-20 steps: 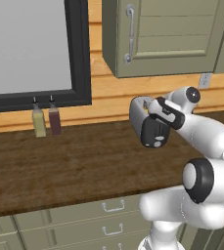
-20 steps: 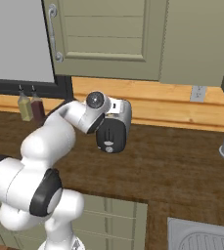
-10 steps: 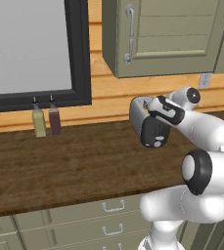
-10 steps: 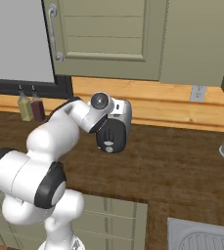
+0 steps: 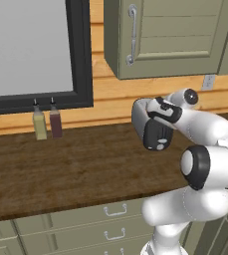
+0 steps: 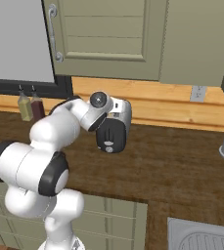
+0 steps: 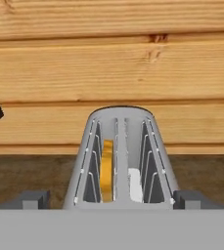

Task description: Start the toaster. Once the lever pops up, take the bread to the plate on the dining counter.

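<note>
- my pincer (image 7: 111,202) points down at the toaster (image 7: 119,161), a grey metal body with two long slots, seen from above in the hand view.
- my two dark fingertips (image 7: 30,199) sit wide apart, one at each lower corner of that view, the right one close against the toaster's side; the pincer is released and grips nothing.
- the bread (image 7: 106,170) stands on edge in the left slot as the hand view shows it, its golden edge visible between the wire guides.
- something pale shows low in the other slot; i cannot tell what it is.
- behind the toaster runs a wall of pale wood planks (image 7: 111,63), with the dark wood counter (image 7: 25,173) at its foot.
- in the left base view my hand (image 5: 157,130) hangs above the dark counter (image 5: 75,169), near the back wall; the toaster itself shows right by it.
- two small bottles (image 5: 47,123), one olive and one dark red, stand side by side under the black-framed window (image 5: 36,50), well apart from my hand.
- a grey-green wall cupboard (image 6: 108,39) hangs above.
</note>
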Available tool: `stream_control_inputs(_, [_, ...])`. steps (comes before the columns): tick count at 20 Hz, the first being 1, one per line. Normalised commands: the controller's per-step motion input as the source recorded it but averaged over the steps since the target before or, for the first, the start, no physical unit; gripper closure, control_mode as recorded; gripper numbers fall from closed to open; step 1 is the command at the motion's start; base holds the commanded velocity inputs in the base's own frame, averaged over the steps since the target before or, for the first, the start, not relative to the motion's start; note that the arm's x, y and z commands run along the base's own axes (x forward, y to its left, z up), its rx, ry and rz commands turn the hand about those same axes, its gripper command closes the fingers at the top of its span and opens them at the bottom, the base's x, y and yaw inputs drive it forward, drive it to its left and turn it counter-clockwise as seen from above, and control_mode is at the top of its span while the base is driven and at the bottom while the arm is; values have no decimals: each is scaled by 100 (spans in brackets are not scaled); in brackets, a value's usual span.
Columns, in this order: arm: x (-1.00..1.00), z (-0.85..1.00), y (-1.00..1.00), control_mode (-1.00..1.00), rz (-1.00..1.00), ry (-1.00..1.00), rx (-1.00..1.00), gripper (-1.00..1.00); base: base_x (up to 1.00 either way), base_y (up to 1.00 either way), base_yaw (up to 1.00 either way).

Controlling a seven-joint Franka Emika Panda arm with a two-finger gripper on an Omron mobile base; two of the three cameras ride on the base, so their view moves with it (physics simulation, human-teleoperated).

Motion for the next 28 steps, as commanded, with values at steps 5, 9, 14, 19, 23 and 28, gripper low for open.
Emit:
stream_control_inputs(5, [10, -4, 6, -100, -2, 0, 0, -100, 0, 0, 0])
stream_control_inputs(9, [0, -12, 0, -100, 0, 0, 0, -100, 0, 0, 0])
stream_control_inputs(14, [1, -13, 0, -100, 0, 0, 0, -100, 0, 0, 0])
stream_control_inputs(19, [2, -2, 0, -100, 0, 0, 0, -100, 0, 0, 0])
stream_control_inputs(23, [9, 0, 0, -100, 0, 0, 0, -100, 0, 0, 0])
stream_control_inputs(28, [15, 0, 2, -100, 0, 0, 0, -100, 0, 0, 0])
